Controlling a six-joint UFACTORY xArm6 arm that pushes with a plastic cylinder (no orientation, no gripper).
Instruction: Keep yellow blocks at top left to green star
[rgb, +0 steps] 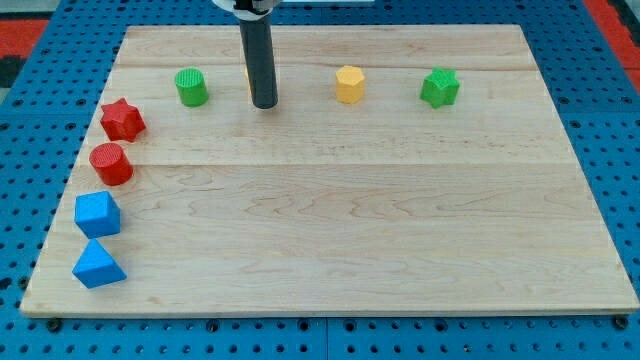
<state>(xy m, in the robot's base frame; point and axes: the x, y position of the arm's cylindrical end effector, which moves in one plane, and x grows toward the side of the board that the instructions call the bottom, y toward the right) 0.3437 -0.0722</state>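
Note:
The green star (440, 87) lies near the view's top right on the wooden board (330, 200). A yellow hexagonal block (350, 84) lies to its left, apart from it. A second yellow block (249, 80) is almost fully hidden behind my rod; only a thin sliver shows at the rod's left edge, and its shape cannot be made out. My tip (264, 104) rests on the board just in front of that hidden yellow block, between the green cylinder (191, 87) and the yellow hexagonal block.
A red star (122, 119) and a red cylinder (111, 163) lie along the view's left edge. Below them are a blue cube-like block (97, 213) and a blue wedge-shaped block (98, 265). The board sits on a blue perforated table.

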